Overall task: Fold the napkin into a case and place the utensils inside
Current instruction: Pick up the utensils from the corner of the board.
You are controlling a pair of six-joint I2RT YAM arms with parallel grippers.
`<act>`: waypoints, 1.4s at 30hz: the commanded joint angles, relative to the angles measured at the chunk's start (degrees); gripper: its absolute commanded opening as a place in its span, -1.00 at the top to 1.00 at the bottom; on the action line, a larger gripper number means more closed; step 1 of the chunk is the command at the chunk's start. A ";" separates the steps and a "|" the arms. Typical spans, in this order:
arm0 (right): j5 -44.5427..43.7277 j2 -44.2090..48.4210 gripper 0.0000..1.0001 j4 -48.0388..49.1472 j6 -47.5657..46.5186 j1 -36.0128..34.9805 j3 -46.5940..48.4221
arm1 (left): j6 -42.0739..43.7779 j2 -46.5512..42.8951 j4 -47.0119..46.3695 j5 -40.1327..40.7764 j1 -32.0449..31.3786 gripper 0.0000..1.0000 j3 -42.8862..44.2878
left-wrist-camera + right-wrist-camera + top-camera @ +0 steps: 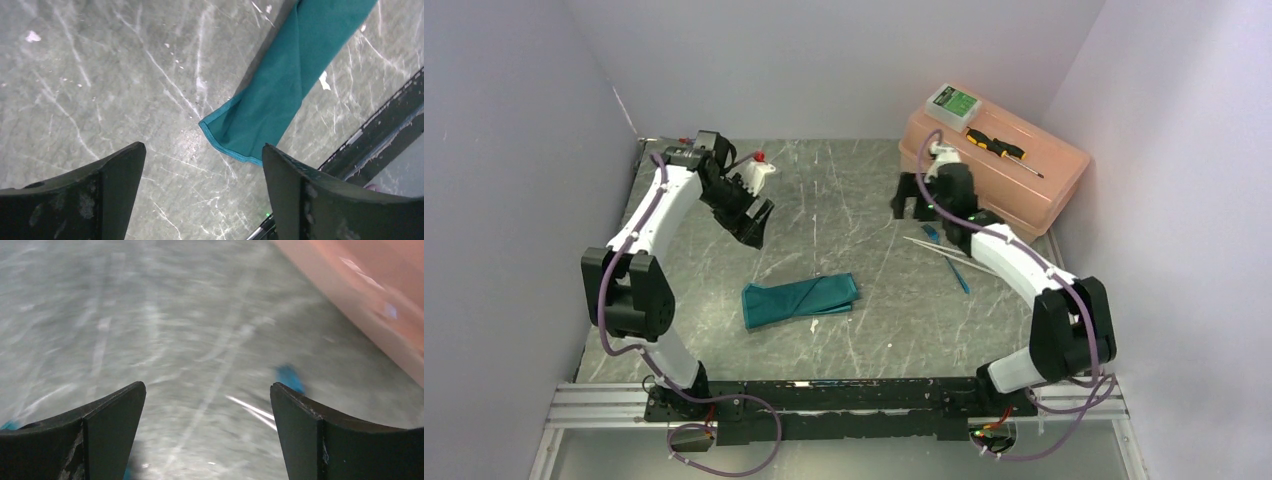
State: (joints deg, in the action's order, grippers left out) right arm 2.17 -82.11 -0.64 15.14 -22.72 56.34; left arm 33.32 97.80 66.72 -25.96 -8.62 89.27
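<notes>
Both grippers hang open and empty over the bench [844, 190]: the left gripper [202, 155] near one end of the napkin [799, 299], the right gripper [207, 390] near the blue utensil [959, 278] and white sticks [939, 249]. The napkin lies folded into a flat strip, apart from them.

I've got my left arm [659, 205] arched up and reaching inward, its jaws spread wide, gripping nothing. My right arm [1014, 260] bends likewise, jaws gaping empty, both held aloft.
</notes>
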 commanded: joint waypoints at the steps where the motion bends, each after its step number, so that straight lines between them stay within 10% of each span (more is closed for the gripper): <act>1: -7.18 -2.18 -0.99 -14.87 2.45 5.45 4.33 | -3.88 -3.52 -6.08 4.28 1.50 -0.88 2.33; 11: -30.11 -3.15 -0.97 -25.20 -0.36 1.85 5.14 | -7.82 -0.32 -8.62 -5.93 8.45 -0.88 7.89; 42: -43.42 -28.36 -0.07 -14.67 -23.44 -14.13 14.19 | -10.33 -3.94 -11.81 -3.69 11.61 -0.79 5.82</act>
State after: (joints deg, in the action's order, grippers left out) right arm -38.17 -111.00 -16.25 -7.05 -36.60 69.45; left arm 23.18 96.31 54.92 -28.23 2.61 94.94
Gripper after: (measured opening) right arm 0.538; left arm 0.897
